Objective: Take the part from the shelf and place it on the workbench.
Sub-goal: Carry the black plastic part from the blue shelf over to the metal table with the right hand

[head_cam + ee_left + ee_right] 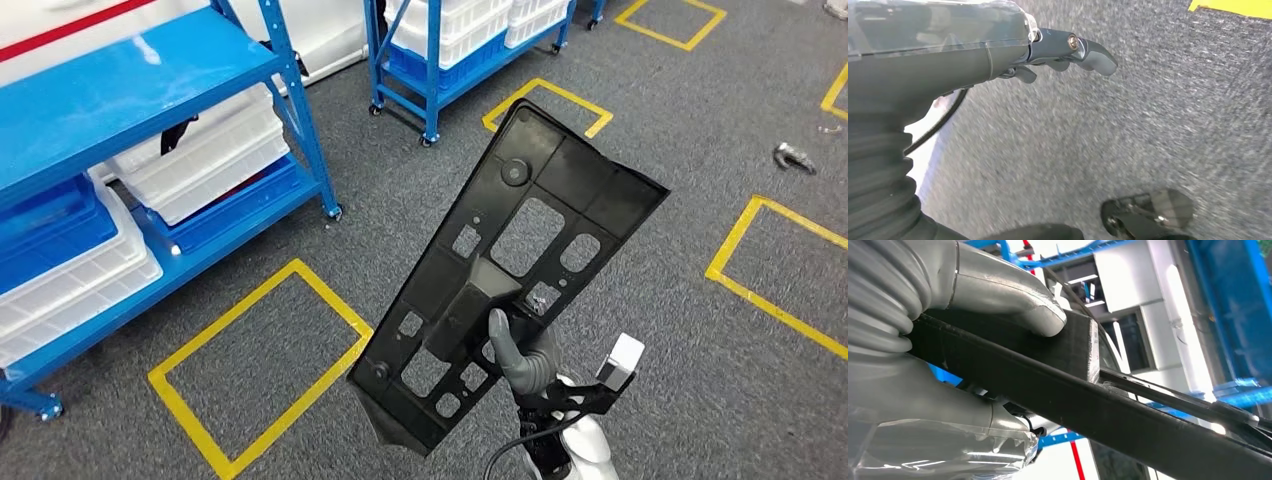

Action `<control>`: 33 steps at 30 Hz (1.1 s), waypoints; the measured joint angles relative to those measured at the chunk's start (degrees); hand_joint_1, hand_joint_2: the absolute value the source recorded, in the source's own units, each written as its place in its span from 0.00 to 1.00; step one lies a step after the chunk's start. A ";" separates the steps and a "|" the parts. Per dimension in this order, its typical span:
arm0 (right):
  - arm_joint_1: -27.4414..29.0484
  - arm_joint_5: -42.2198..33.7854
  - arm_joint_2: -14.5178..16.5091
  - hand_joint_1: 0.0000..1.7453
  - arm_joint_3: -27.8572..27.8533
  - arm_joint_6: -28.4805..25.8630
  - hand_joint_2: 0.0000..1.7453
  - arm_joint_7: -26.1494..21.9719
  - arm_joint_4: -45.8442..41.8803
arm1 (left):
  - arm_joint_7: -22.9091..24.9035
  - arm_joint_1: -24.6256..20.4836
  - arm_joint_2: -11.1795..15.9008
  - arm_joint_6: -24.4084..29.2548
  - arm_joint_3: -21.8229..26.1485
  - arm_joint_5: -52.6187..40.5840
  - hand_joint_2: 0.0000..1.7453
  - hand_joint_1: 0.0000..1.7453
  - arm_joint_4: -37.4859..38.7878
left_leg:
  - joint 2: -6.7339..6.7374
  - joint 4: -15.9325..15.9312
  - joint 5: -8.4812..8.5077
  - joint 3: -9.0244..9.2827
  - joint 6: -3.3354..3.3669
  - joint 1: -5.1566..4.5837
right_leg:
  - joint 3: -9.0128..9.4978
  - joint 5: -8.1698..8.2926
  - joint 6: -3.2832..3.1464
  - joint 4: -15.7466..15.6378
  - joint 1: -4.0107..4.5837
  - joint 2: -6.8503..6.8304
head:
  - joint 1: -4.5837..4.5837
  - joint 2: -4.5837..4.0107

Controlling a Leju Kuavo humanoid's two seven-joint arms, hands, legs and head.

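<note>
One black plastic panel (505,270), flat and pierced with several rectangular cutouts, is tilting up over the grey carpeted floor (680,180), well apart from the shelving. The right hand (525,358) is gripping it near the middle of its long edge, the grey thumb pressing on the front face beside a raised block; the other fingers are sitting behind the panel and are hidden in the head view. In the right wrist view the thumb (1013,300) and a lower finger are pinching the panel's dark edge (1073,400) between them. The left hand (1068,50) is hanging over the carpet holding nothing, its dark fingers lying loosely apart. Two blue shelving racks are standing at the far left: one (130,90) cut off by the picture's edge, one (440,60) further back, both carrying white bins (205,150). Five yellow floor squares are showing, the nearest (260,370) almost complete, the others partly cut off. A small grey object (795,157) at the far right is too small to make out
</note>
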 joint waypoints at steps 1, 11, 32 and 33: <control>-0.03 -0.13 0.15 1.00 -0.03 0.20 1.00 -0.27 0.32 | 0.45 0.04 0.15 0.06 -0.41 -0.45 1.00 0.00 0.00 | 0.44 0.09 -0.10 0.00 -0.26 -0.07 | -0.10 0.05 -0.36 -0.21 0.10 0.42 | -0.02 0.00; -0.23 -1.63 0.61 1.00 -0.76 1.02 1.00 -1.19 3.87 | 1.09 -0.31 0.99 1.22 -3.37 -3.39 1.00 0.00 0.00 | -2.55 12.21 -3.93 -5.83 -1.21 0.47 | 0.16 0.49 -2.03 -0.56 0.04 5.06 | -0.07 0.00; -3.79 26.22 0.89 1.00 0.31 -33.61 1.00 0.61 17.14 | -1.36 -1.99 -1.07 2.70 -8.29 -6.27 1.00 0.00 0.00 | 1.30 -0.16 0.90 -0.94 -0.29 0.03 | 0.48 0.01 -0.28 -0.98 0.05 1.05 | 0.09 0.00; -3.51 26.35 0.89 1.00 0.36 -33.82 1.00 0.71 17.14 | -1.36 -1.96 -1.14 2.72 -8.39 -6.33 1.00 0.00 0.00 | 1.29 0.05 0.59 -0.93 -0.62 0.13 | 0.52 0.12 -0.57 -1.14 0.01 1.49 | 0.10 0.00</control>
